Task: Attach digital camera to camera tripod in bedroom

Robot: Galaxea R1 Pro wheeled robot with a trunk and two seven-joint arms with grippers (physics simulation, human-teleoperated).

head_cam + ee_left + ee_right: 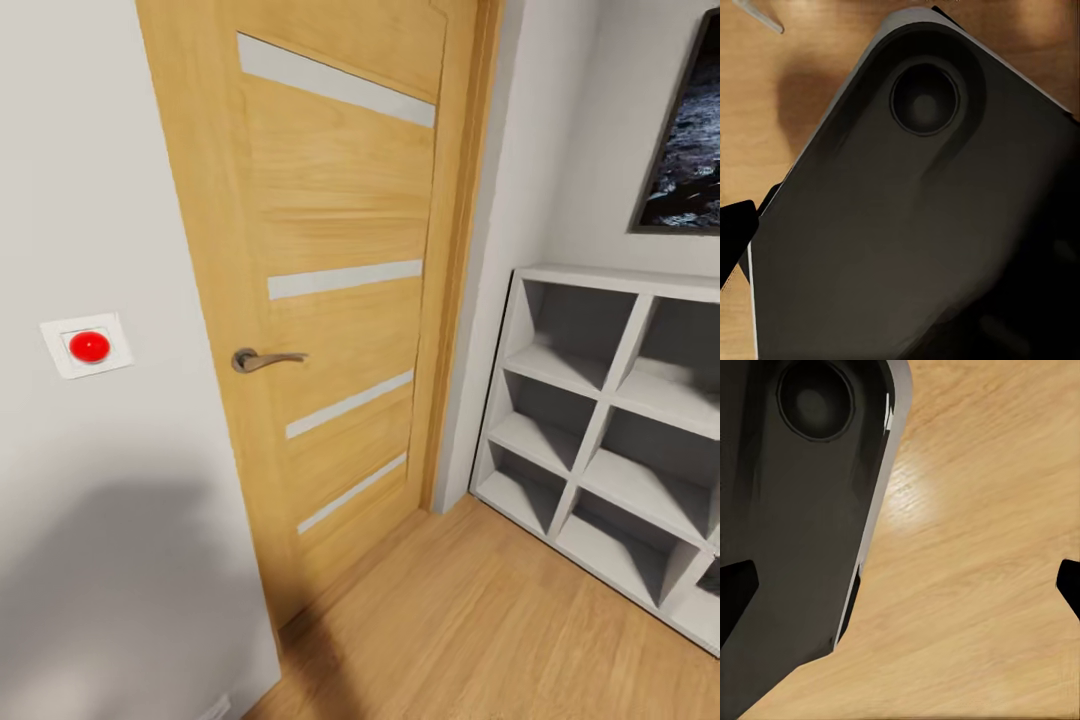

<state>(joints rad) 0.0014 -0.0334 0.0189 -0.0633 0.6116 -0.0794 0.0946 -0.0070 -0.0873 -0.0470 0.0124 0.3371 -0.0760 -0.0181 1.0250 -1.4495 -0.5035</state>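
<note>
A light grey wall (90, 200) and a closed wooden door (330, 280) with pale horizontal strips and a grey lever handle (262, 359) are facing the robot in the head view; a white plate with a red button (88, 346) is sitting on the wall beside the door, a dark framed picture (690, 150) is hanging on the far wall, and a wood plank floor (480, 630) is running below. A grey cubby shelf (610, 420) is standing against that wall, and every compartment I can make out is holding nothing, though the lowest one at the picture's edge is too cut off to tell. Neither the digital camera nor the camera tripod is appearing here, so I judge the robot to be travelling toward the bedroom, with the search step in hand; the next move probably calls for turning the base away from this corner or getting through the door. In the left wrist view, a dark rounded robot body part (915, 225) is looming over the floor, with one black fingertip (735, 232) showing at the border; whether these jaws are parted or clenched I cannot tell. In the right wrist view, two black fingertips (733, 596) are sitting at opposite borders with bare floor between, so these jaws are spread wide, gripping nothing.
</note>
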